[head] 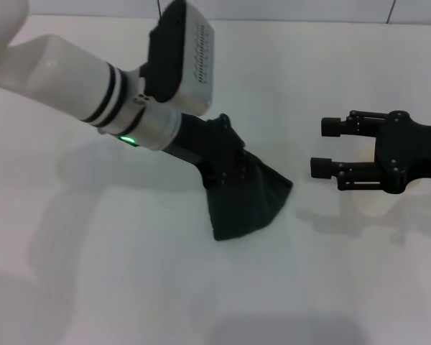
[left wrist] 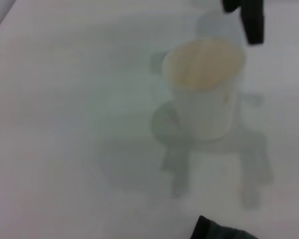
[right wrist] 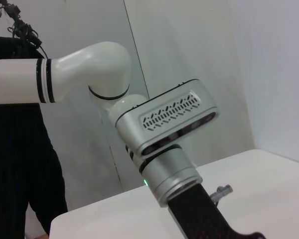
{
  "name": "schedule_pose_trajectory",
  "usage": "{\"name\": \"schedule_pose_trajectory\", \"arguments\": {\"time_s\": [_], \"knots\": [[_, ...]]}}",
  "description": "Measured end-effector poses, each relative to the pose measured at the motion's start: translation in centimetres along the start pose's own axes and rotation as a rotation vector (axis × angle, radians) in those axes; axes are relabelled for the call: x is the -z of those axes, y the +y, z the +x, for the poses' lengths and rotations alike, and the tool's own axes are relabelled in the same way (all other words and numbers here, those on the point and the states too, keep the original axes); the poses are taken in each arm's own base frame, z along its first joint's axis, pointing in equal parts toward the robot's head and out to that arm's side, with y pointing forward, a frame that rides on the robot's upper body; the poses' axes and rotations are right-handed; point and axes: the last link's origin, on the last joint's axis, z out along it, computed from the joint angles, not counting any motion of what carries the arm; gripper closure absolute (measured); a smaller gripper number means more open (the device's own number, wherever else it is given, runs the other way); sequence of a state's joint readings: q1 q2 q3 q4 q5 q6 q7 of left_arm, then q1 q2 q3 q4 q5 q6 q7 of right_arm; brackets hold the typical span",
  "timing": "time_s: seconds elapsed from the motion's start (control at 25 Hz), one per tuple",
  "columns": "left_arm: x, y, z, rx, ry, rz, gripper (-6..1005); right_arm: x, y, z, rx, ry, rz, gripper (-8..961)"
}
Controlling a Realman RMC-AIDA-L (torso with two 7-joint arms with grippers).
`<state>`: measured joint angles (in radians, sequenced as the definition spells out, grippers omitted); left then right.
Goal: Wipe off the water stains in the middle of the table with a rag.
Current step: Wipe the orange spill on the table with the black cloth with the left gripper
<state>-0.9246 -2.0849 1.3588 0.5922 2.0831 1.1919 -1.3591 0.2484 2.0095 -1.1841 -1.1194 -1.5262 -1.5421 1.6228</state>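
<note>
Left gripper (head: 233,172): clamped on the rag (head: 253,203), pressing it to the table (head: 129,287).
Right gripper (head: 323,147): fingers spread, holding nothing, beside rag.
Paper cup (left wrist: 205,87): under the right gripper.

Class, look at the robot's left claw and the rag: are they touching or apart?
Touching. In the head view the left claw is buried in the top of the rag, with the dark cloth spreading from it onto the table; no gap shows.

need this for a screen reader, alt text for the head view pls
The left gripper presses a dark rag onto the white table. The right gripper hovers to the right, fingers open and empty.
</note>
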Motion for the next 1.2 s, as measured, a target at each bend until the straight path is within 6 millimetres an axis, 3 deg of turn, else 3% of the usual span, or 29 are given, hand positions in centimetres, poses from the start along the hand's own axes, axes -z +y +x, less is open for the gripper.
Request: {"name": "schedule_pose_trajectory", "arguments": {"time_s": [0.24,0.52,1.0,1.2], "knots": [[-1.1,0.8,0.9,-0.024,0.022,-0.024,916,-0.1,0.1,0.1,-0.001,0.003,-0.006,187],[-2.0,1.4,0.0,-0.013,-0.002,-0.017,916,-0.2,0.2,0.1,-0.001,0.005,-0.011,188],[-1.7,1.0,-1.9,0.026,-0.046,0.035,916,-0.4,0.3,0.1,-0.004,0.004,-0.022,188],[-0.4,0.0,-3.5,0.069,-0.074,0.095,916,-0.4,0.4,0.2,-0.006,0.004,-0.024,188]]}}
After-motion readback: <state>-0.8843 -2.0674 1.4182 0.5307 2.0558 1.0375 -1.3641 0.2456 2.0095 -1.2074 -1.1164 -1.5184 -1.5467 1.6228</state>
